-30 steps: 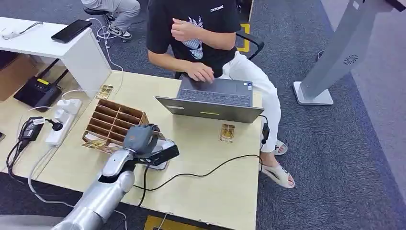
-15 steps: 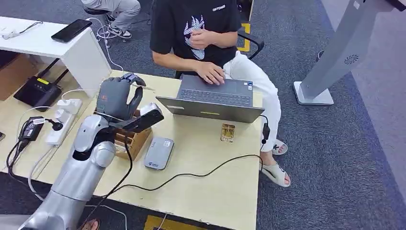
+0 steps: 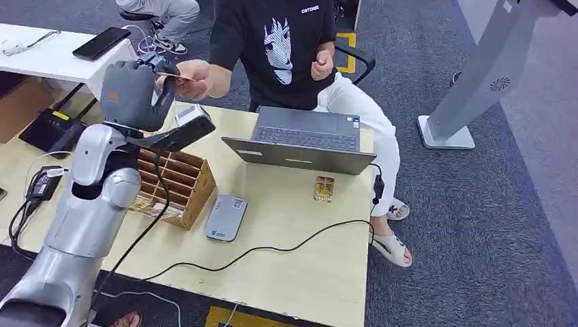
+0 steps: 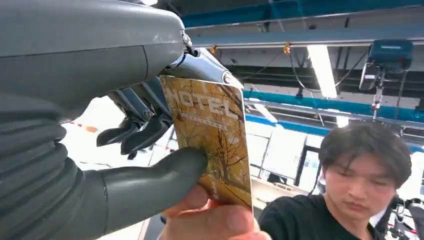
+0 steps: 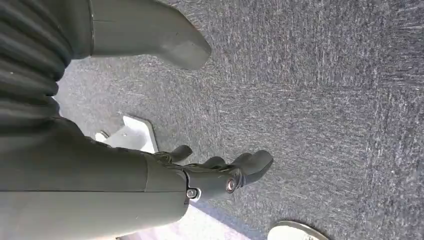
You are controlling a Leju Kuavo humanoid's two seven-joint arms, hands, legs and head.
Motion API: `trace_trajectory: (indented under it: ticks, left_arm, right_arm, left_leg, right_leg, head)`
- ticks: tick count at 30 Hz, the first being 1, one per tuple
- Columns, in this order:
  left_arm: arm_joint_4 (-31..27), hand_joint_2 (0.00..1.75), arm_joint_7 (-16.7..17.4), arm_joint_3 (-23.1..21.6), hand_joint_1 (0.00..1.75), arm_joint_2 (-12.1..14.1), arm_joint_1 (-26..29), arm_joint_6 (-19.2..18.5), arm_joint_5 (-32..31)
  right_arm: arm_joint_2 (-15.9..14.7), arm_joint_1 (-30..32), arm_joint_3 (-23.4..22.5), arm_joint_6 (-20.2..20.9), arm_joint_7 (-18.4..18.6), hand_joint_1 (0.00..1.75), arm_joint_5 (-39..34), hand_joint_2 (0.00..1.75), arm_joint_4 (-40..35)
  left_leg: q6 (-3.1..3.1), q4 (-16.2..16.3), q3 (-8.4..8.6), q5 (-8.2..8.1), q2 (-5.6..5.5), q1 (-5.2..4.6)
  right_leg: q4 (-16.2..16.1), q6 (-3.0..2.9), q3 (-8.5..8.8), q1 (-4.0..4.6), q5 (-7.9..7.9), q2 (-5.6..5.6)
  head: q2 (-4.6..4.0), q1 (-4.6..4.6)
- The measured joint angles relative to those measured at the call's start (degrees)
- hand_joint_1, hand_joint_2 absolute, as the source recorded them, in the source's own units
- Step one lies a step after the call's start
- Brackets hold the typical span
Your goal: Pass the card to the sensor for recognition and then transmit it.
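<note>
Head view: the table (image 3: 307,272) spreads below me, the person (image 3: 286,48) seated at its twelve o'clock edge behind the laptop (image 3: 300,146), the wooden card rack (image 3: 174,180) at nine o'clock of the grey sensor (image 3: 225,217). My left hand (image 3: 133,92) is raised toward eleven o'clock, pinching the card (image 4: 212,137) between thumb and fingers while the person's hand (image 3: 194,76) takes its far end. My right hand (image 5: 220,175) hangs over carpet, fingers loosely apart, holding nothing. The handover seems under way; next I should loosen my pinch once their grip looks firm, though that contact is partly hidden.
</note>
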Motion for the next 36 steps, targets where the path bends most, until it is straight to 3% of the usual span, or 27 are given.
trace_trajectory:
  ticks: [26,27,28,30,36]
  left_arm:
    - [5.31,1.75,-0.02,0.66,1.75,-0.09,-2.4,0.39,-0.44]
    - [5.31,1.75,-0.02,0.63,0.1,-0.2,-2.34,0.5,-0.48]
    - [5.31,1.75,-0.61,0.63,0.0,-1.03,-1.97,2.82,-0.83]
    - [5.27,1.75,-0.94,0.63,0.0,-1.49,-1.43,4.86,-1.05]
    - [4.77,1.75,-1.44,0.63,0.0,-2.03,0.0,6.25,-0.96]
  right_arm:
    - [0.0,-0.1,0.0,0.07,-0.05,0.0,0.02,1.75,0.0]
    - [0.0,-0.1,0.0,0.09,-0.05,0.0,0.02,1.75,0.0]
    - [0.0,-0.16,0.0,0.11,-0.05,0.0,0.04,1.75,0.0]
    - [0.0,-0.25,0.0,0.09,-0.02,0.0,0.07,1.75,0.0]
    - [0.0,-0.23,0.0,0.09,0.41,0.0,0.02,1.75,0.0]
  left_leg:
    - [-0.03,0.0,-0.4,0.01,0.04,0.0]
    - [-0.03,0.01,-0.42,0.01,0.04,0.0]
    - [-0.02,0.0,-0.45,0.0,0.0,-0.01]
    - [0.01,0.0,-0.44,-0.02,0.0,-0.03]
    - [0.01,0.0,-0.43,-0.02,0.01,-0.04]
  right_leg:
    - [0.0,-0.02,-0.41,0.0,0.01,0.06]
    - [0.0,-0.02,-0.43,0.0,0.01,0.06]
    - [-0.01,-0.01,-0.42,-0.01,0.0,0.03]
    - [-0.01,-0.01,-0.42,-0.02,0.0,0.03]
    - [-0.01,-0.01,-0.41,-0.02,0.0,0.03]
  head:
    - [0.0,-0.02]
    - [0.0,0.0]
    - [0.0,0.02]
    - [0.0,0.0]
    - [0.0,0.0]
